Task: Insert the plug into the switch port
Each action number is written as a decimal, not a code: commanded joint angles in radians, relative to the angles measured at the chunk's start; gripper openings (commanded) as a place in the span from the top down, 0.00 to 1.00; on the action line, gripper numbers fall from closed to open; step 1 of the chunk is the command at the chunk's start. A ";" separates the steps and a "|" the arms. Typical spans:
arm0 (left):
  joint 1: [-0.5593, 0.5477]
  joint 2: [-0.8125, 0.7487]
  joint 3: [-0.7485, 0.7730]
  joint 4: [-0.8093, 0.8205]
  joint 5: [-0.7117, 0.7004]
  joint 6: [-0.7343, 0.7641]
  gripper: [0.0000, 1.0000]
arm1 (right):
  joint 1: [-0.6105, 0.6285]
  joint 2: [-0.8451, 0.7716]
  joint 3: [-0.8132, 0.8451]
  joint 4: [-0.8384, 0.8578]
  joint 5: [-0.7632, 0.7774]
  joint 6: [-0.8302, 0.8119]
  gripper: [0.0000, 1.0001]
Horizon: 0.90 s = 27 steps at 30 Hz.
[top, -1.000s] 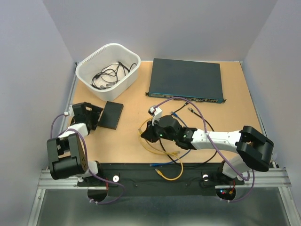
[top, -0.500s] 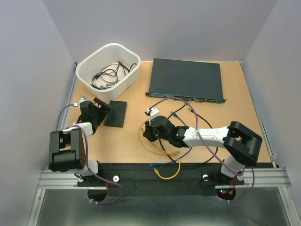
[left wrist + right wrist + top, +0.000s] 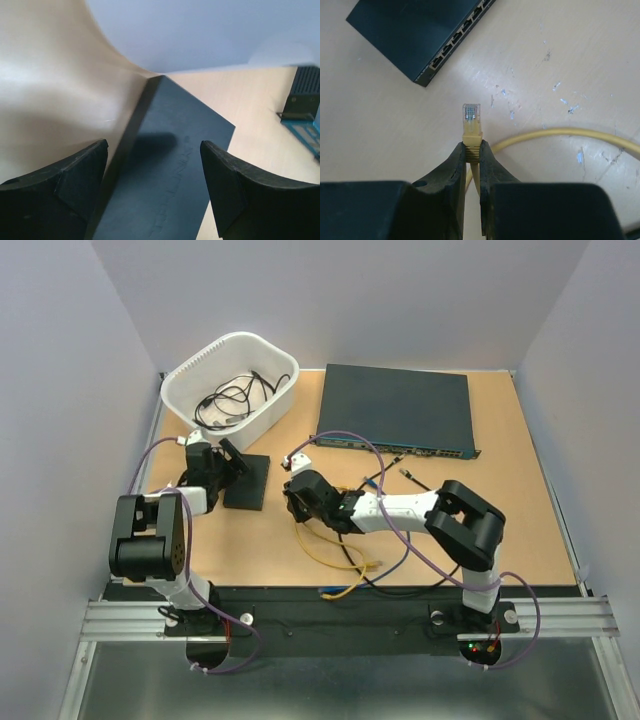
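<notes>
The small flat black box (image 3: 250, 486) lies left of centre; its switch ports (image 3: 451, 46) run along the edge facing my right gripper. My left gripper (image 3: 228, 462) is at the box's left end, open, with its fingers (image 3: 75, 185) standing either side of the box (image 3: 170, 190). My right gripper (image 3: 471, 150) is shut on the yellow boot of the plug (image 3: 471, 119). The plug's clear tip points forward, a short way from the port edge and apart from it. In the top view this gripper (image 3: 292, 498) is just right of the box.
A large dark unit (image 3: 395, 405) sits at the back centre. A white basket (image 3: 230, 380) with black cables stands at the back left. The yellow cable (image 3: 325, 555) loops with blue and black cables near the front edge, under the right arm.
My right gripper has carried the plug left, towards the small box. My left gripper has moved farther from the arm bases and right, onto the box's end, and the box has shifted slightly right.
</notes>
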State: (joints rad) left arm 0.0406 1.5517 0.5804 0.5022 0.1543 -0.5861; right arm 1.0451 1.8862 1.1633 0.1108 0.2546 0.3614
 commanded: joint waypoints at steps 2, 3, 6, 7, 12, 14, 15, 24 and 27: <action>-0.125 0.044 0.082 -0.004 0.030 0.121 0.14 | -0.016 0.066 0.070 -0.014 0.029 -0.026 1.00; -0.136 0.050 0.087 -0.007 0.033 0.126 0.14 | -0.016 0.070 0.068 -0.014 0.032 -0.026 1.00; -0.165 0.065 0.088 -0.008 0.073 0.137 0.16 | -0.017 0.064 0.032 -0.014 0.038 -0.015 0.99; -0.174 0.062 0.090 -0.008 0.077 0.143 0.16 | -0.019 0.057 0.018 -0.013 0.034 -0.009 0.99; -0.220 0.048 0.091 0.006 0.125 0.160 0.16 | -0.017 0.007 -0.079 -0.014 0.003 0.008 1.00; -0.243 0.054 0.101 0.004 0.123 0.160 0.16 | -0.017 -0.010 -0.100 -0.016 -0.006 0.013 1.00; -0.249 0.056 0.102 0.004 0.123 0.160 0.16 | -0.017 -0.027 -0.122 -0.014 -0.012 0.013 1.00; -0.361 0.062 0.096 0.010 0.079 0.132 0.19 | -0.016 -0.085 -0.175 -0.019 -0.040 0.028 0.99; -0.384 0.062 0.096 0.010 0.056 0.129 0.19 | -0.017 -0.124 -0.186 -0.037 -0.041 0.030 1.00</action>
State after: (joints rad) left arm -0.3096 1.6165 0.6460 0.5045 0.2234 -0.4503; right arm 1.0283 1.8309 0.9909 0.0933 0.2234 0.3790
